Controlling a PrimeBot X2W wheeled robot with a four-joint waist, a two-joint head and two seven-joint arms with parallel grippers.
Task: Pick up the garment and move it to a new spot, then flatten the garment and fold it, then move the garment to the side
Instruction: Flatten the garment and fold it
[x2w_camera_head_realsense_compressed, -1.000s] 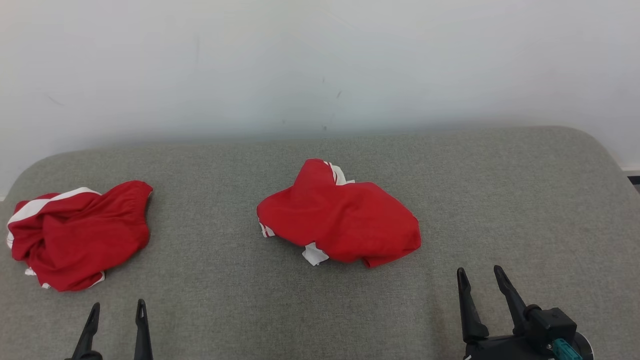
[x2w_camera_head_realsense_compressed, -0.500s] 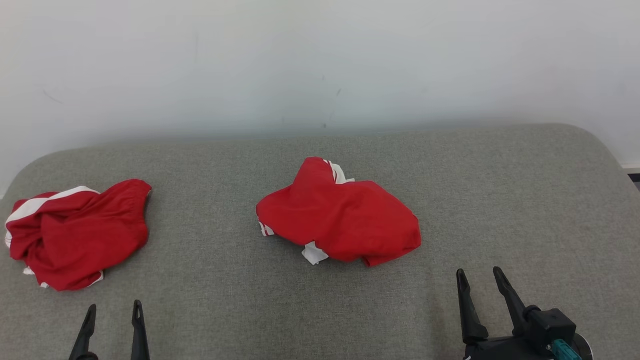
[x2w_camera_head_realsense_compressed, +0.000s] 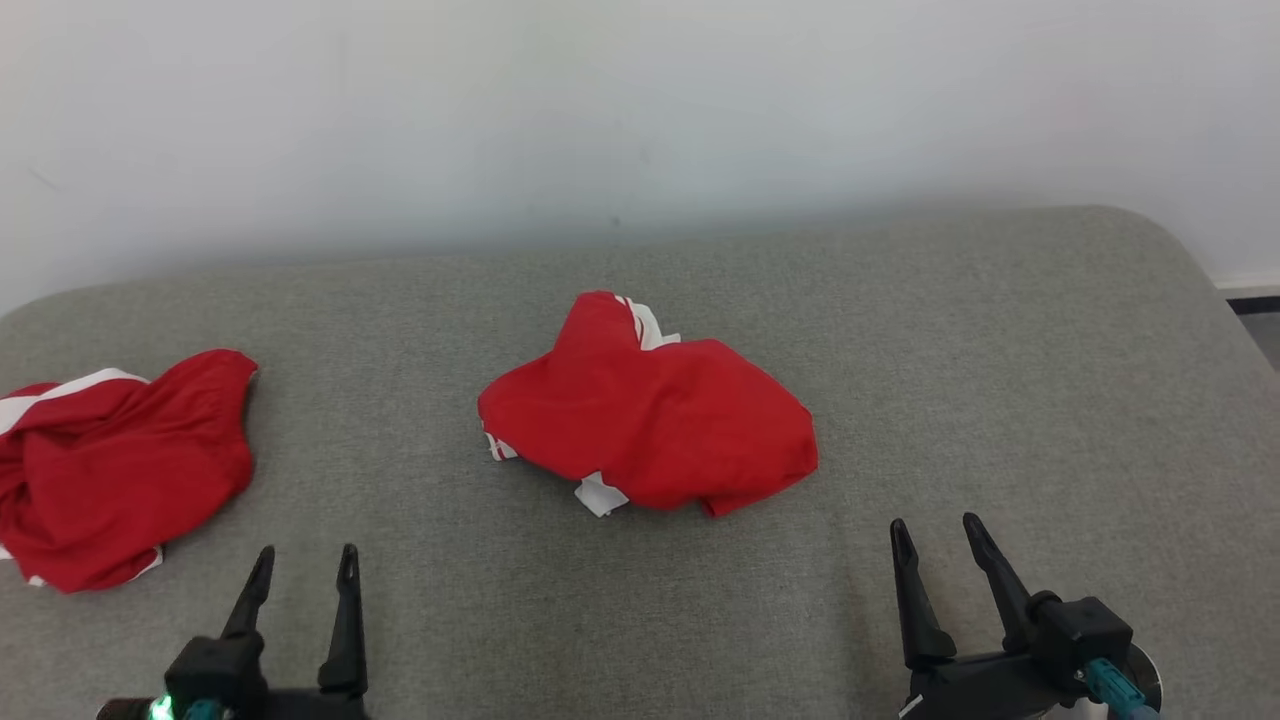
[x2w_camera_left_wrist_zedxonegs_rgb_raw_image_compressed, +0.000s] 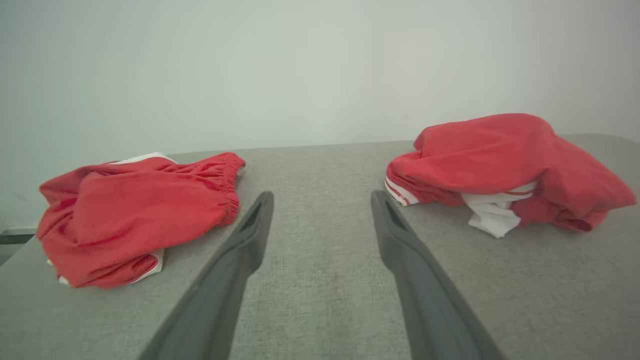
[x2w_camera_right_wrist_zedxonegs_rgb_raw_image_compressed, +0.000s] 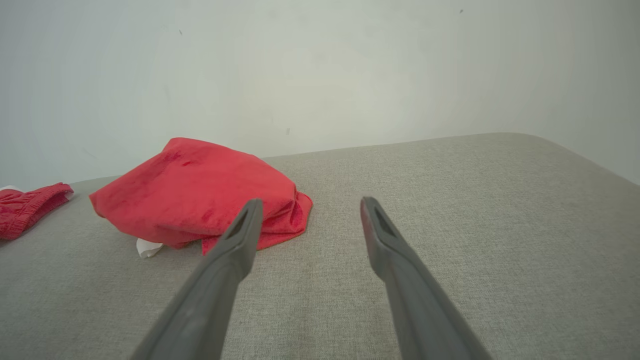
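Compared with a second ago, the head camera has swung, so everything sits a little further left and higher in its view, and the left claw (x2w_camera_head_realsense_compressed: 306, 552) has come up into the picture, now showing its dark body and a small green light (x2w_camera_head_realsense_compressed: 160, 708). At far left, crumpled red shorts (x2w_camera_head_realsense_compressed: 120, 460) with white stripes lie on the grey padded surface (x2w_camera_head_realsense_compressed: 1000, 350), partly cut off by the frame edge. The left claw hangs just to their right, near the front edge, fingers spread wide and holding nothing. A bare strip of surface separates it from the bunched red garment (x2w_camera_head_realsense_compressed: 650, 410) with white trim at the centre. The right claw (x2w_camera_head_realsense_compressed: 934, 523), also wide and empty, sits near the front, right of that garment and apart from it. Open surface runs on to the rounded right corner. A plain white wall (x2w_camera_head_realsense_compressed: 640, 120) closes off the back.
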